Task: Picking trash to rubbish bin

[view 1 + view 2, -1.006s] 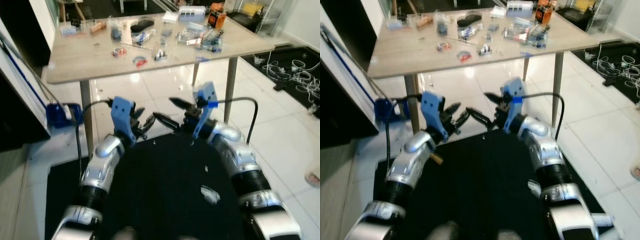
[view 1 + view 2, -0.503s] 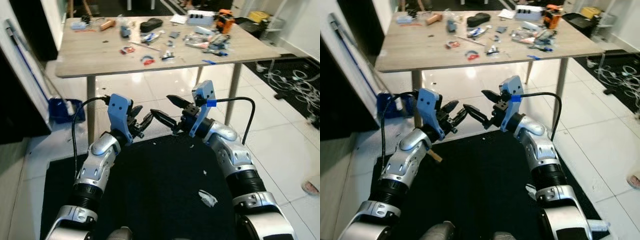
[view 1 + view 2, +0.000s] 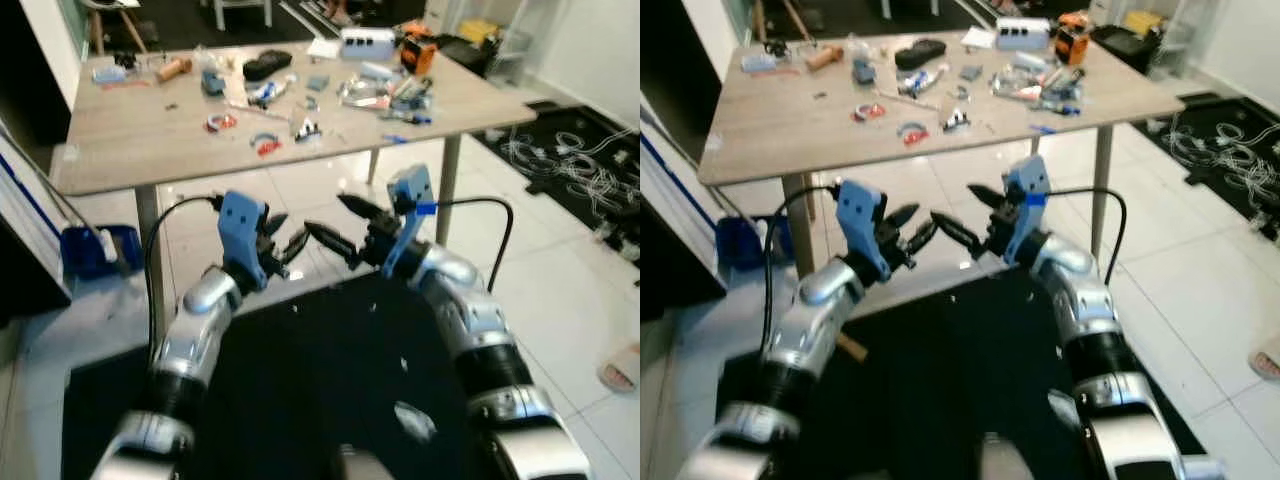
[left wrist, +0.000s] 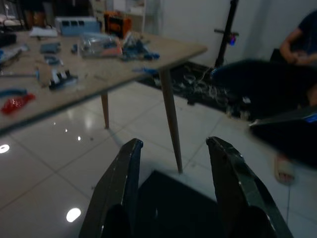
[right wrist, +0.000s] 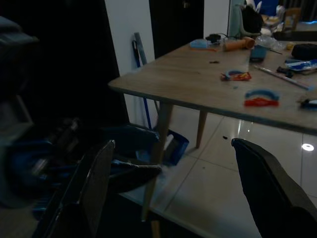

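Note:
A crumpled white scrap [image 3: 413, 420] lies on the black mat [image 3: 300, 380] near my right forearm, with a smaller white fleck [image 3: 403, 365] just beyond it. Both arms are raised over the mat's far edge, fingertips pointing toward each other. My left gripper [image 3: 287, 242] is open and holds nothing; its wrist view has the two fingers [image 4: 124, 188] spread above the tiled floor. My right gripper [image 3: 338, 222] is open too, fingers [image 5: 262, 183] wide apart and nothing between them.
A wooden table [image 3: 150, 130] strewn with small tools and parts stands just ahead, its legs [image 3: 447, 190] close to the grippers. A blue container [image 3: 90, 250] sits on the floor at the left. Cables [image 3: 570, 160] lie at the right. A person [image 4: 297, 44] sits nearby.
The head view has shifted and blurred. Both arms keep much the same pose, and both grippers stay open with nothing in them.

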`<state>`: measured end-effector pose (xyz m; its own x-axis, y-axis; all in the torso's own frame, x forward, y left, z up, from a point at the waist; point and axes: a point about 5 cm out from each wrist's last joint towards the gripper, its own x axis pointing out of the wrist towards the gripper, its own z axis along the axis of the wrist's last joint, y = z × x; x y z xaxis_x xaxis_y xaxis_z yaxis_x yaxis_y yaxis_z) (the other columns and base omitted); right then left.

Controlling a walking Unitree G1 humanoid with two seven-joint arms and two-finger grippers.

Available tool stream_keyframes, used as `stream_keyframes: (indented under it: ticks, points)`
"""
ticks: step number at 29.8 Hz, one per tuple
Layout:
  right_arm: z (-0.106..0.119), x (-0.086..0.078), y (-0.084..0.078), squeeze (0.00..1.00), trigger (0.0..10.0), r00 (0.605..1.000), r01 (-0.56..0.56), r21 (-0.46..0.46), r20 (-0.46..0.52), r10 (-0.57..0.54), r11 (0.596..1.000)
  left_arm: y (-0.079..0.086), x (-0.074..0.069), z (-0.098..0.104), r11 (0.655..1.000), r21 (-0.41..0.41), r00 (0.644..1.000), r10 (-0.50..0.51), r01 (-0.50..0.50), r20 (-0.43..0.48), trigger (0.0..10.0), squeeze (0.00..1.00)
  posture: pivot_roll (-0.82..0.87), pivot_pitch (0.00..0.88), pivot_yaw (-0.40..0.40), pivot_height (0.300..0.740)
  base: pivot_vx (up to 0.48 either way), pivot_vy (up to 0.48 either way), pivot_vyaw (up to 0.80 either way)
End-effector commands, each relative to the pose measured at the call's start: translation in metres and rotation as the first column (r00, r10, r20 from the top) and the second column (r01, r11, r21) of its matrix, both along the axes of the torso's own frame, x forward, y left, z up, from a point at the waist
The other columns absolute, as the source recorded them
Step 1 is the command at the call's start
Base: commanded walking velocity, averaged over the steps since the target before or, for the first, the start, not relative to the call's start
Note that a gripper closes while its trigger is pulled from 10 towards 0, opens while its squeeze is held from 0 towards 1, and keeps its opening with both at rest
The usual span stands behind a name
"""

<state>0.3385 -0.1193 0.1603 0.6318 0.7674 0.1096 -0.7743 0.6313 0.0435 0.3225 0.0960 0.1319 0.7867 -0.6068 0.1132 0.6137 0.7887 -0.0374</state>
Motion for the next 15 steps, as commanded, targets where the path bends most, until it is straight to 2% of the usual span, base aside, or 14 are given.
stream_keyframes:
  ticks: [1, 15]
  points:
    - [0.0011, 0.0003, 0.0021, 0.0, 10.0, 1.0, -0.004, 0.019, -0.007, 0.004, 1.0, 0.0032, -0.0011, -0.0027, 1.0, 0.011, 1.0, 0.006, -0.006, -0.002, 10.0, 0.0, -0.03, 0.0, -0.034, 0.74, 0.48, 0.0, 0.0]
    - [0.0, 0.0022, 0.0013, 0.0, 10.0, 0.999, 0.005, 0.016, -0.034, -0.005, 1.0, 0.0027, -0.0009, -0.0023, 1.0, 0.014, 1.0, 0.005, -0.005, 0.002, 10.0, 0.0, -0.04, 0.0, -0.034, 0.74, 0.48, 0.0, 0.0]
